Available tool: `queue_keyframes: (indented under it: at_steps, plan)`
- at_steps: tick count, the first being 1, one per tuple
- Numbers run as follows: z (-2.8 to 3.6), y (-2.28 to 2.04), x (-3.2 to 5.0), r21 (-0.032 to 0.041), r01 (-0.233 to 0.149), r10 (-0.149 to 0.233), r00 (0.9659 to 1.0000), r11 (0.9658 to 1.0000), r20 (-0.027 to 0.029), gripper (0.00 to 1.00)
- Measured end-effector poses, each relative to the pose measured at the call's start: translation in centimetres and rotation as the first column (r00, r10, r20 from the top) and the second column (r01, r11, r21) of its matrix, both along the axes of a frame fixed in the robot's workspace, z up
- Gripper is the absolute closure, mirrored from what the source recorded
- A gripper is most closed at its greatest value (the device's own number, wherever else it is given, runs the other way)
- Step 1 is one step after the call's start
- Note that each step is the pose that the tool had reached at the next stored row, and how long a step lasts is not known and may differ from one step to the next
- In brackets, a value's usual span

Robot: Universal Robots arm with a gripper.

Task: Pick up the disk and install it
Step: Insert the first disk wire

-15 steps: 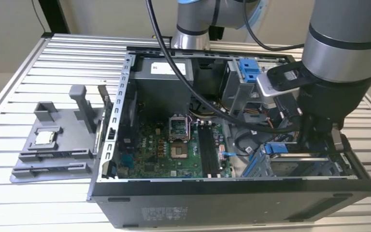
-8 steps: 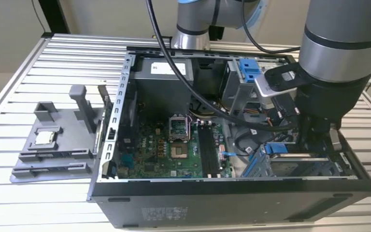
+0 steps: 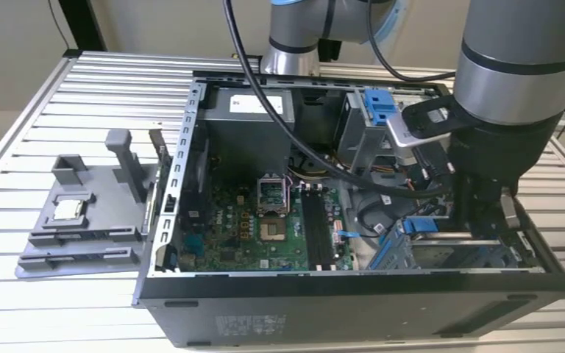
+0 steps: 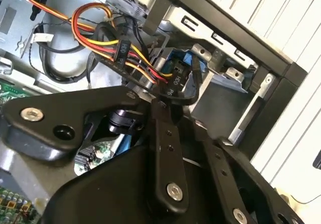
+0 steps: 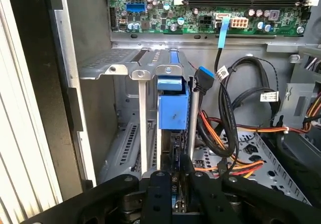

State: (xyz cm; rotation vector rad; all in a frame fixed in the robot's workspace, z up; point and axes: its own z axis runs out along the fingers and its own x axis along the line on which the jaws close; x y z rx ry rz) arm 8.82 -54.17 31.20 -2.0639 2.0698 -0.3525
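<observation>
The arm (image 3: 523, 66) consists of thick silver-grey cylindrical segments separated by a black ring seam, with a second silver joint (image 3: 293, 37) at 12 o'clock in the exterior view carrying a light-blue cap and black cables draped from it. A silver camera module (image 3: 422, 125) with black lenses is bracketed to the wrist above the black housing. The end effector (image 5: 173, 186) is built of matte black linkage plates (image 4: 168, 153) fastened with silver socket-head screws, as seen in both wrist views.
</observation>
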Motion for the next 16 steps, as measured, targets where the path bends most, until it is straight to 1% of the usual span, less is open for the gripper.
queue_keyframes:
  at_steps: [1,2,4,5,10,11,12,14,15,16]
  plan:
    - [-0.01,0.00,0.01,0.0002,0.000,0.000,1.0000,1.0000,-0.0004,0.00]
    - [0.00,0.00,0.00,-0.0002,0.002,-0.002,1.0000,1.0000,-0.0006,0.00]
    - [0.34,-0.08,-0.03,-0.0013,0.012,-0.012,0.9999,0.9999,-0.0062,0.00]
    - [0.69,-0.08,-0.04,-0.0015,0.015,-0.015,0.9999,0.9999,-0.0074,0.00]
    - [2.94,-0.08,-0.01,-0.0022,0.016,-0.016,0.9998,0.9999,-0.0105,0.00]
    - [3.21,-0.08,0.01,-0.0018,0.016,-0.016,0.9998,0.9999,-0.0127,0.00]
    - [3.22,-0.12,0.01,-0.0010,0.016,-0.016,0.9998,0.9999,-0.0139,0.00]
    - [3.23,-0.12,0.01,-0.0004,0.016,-0.016,0.9998,0.9999,-0.0139,0.00]
    - [3.23,-0.12,0.01,-0.0004,0.016,-0.016,0.9998,0.9999,-0.0139,1.00]
    - [3.23,-0.12,0.01,-0.0002,0.016,-0.016,0.9998,0.9999,-0.0139,1.00]
